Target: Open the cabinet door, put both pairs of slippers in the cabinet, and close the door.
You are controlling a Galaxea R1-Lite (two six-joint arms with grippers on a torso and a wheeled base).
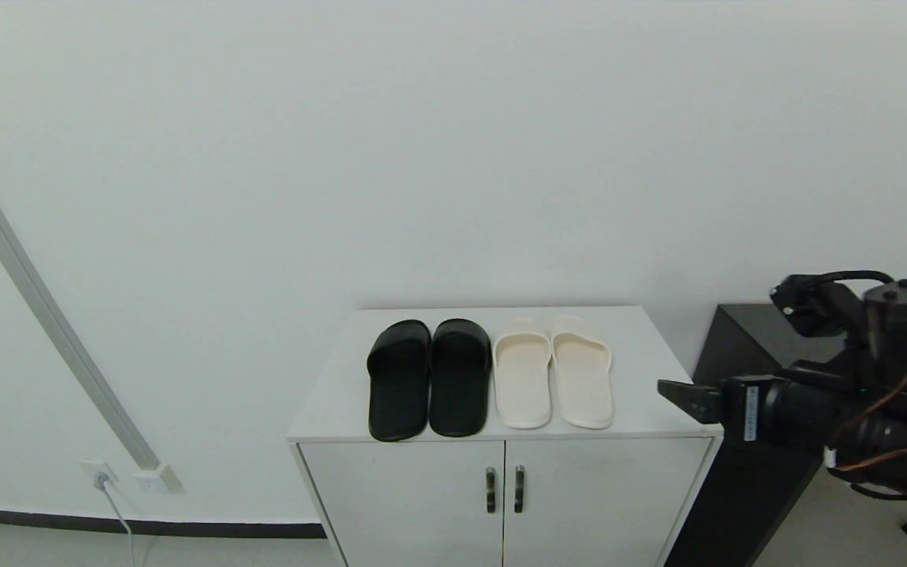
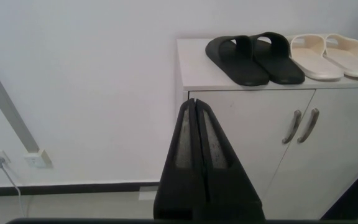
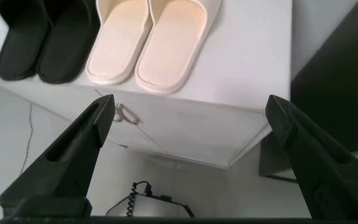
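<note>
The left gripper (image 2: 195,109), fingers pressed together, is before the left front edge of the white cabinet (image 2: 241,143). The right gripper (image 3: 191,104), fingers wide apart, hovers by its right front corner, beside a black stand (image 1: 737,488). 2 doors are shut, with 2 handles (image 1: 490,488). On top lie 2 black slippers (image 1: 430,378) and 2 cream slippers (image 1: 552,372), toes toward the wall.

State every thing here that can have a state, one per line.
cabinet doors, both shut
black slippers, side by side on the cabinet top
cream slippers, on the cabinet top beside the black pair
left gripper, fingers shut, empty
right gripper, fingers open, empty
</note>
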